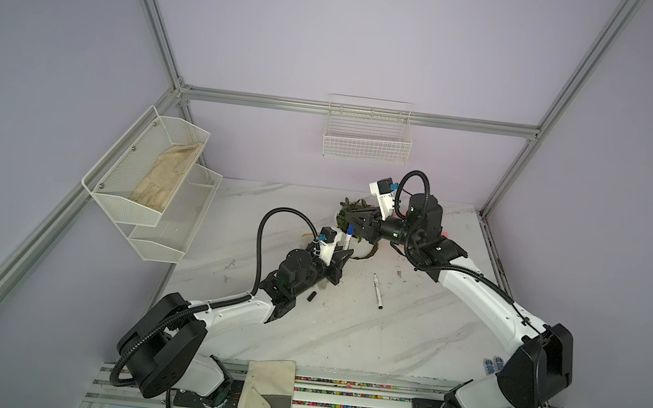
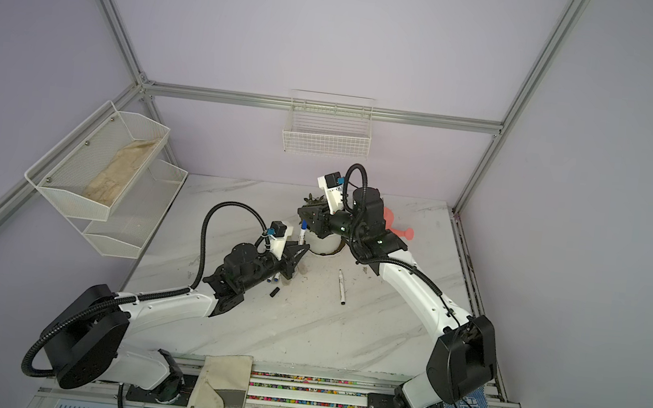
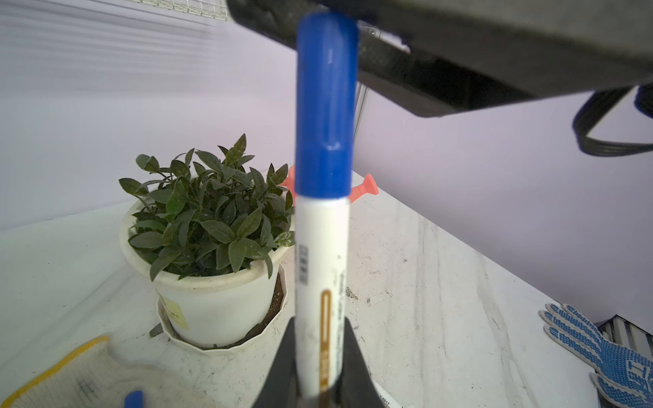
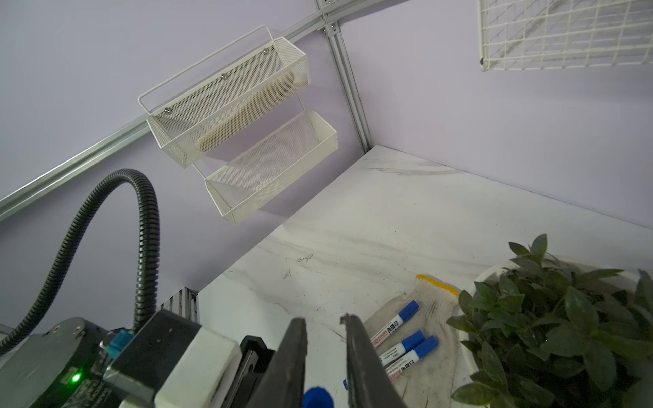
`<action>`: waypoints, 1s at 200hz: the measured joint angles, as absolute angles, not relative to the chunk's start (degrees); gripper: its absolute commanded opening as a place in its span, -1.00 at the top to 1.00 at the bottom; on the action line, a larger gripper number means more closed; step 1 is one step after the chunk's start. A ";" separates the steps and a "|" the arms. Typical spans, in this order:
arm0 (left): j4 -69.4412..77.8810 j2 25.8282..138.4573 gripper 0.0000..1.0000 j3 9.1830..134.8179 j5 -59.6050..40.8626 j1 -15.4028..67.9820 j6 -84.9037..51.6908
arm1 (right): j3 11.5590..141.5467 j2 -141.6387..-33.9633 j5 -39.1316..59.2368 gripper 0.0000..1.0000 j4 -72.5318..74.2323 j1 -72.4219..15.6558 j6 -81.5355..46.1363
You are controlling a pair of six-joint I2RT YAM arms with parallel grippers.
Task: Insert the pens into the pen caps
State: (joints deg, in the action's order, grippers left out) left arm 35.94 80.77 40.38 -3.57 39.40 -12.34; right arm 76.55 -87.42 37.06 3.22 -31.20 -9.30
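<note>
My left gripper (image 3: 319,325) is shut on a white pen (image 3: 321,265), held upright with a blue pen cap (image 3: 325,106) on its top end. Both top views show this pen (image 1: 348,241) (image 2: 302,236) standing beside the plant pot. My right gripper (image 4: 323,319) hangs over it with its jaws a narrow gap apart, and the cap's top (image 4: 318,397) pokes up between them near their base. Contact is unclear. Another pen (image 1: 377,290) lies bare on the table, and a black cap (image 1: 311,296) lies near the left arm. Three blue-capped pens (image 4: 401,348) rest on a glove.
A potted plant (image 3: 212,247) stands just behind the held pen, to the right of the knit glove. A pink object (image 2: 397,230) lies behind the right arm. A blue-dotted glove (image 3: 607,353) lies at the table's right edge. A mesh shelf (image 1: 151,185) and wire basket (image 1: 365,142) hang on the walls.
</note>
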 measured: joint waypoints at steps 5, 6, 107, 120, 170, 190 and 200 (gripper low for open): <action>35.90 80.77 1.00 40.40 -3.57 39.42 -12.34 | 76.47 -87.42 37.26 0.61 3.16 -31.20 -9.32; 35.88 80.77 1.00 40.38 -3.57 39.42 -12.32 | 76.47 -87.42 37.39 0.61 3.11 -31.22 -9.32; 32.47 79.11 1.00 40.38 -1.74 39.68 -8.54 | 73.36 -87.44 41.87 0.97 3.92 -30.85 -9.74; 32.12 78.85 1.00 40.38 -0.86 39.88 -7.53 | 73.58 -87.68 42.78 1.00 3.31 -30.68 -9.15; 29.15 78.74 1.00 40.40 7.86 40.23 0.21 | 80.66 -94.35 44.64 1.00 -5.06 -30.50 -5.58; 27.62 78.87 1.00 40.40 10.63 40.32 2.79 | 81.84 -96.42 44.64 1.00 -6.74 -30.39 -5.89; 27.64 79.05 1.00 40.40 11.44 40.34 2.61 | 82.63 -97.27 44.93 1.00 -7.18 -30.24 -6.07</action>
State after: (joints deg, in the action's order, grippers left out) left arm 27.64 79.05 40.40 11.44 40.34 2.61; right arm 82.63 -97.27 44.93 -7.18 -30.24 -6.07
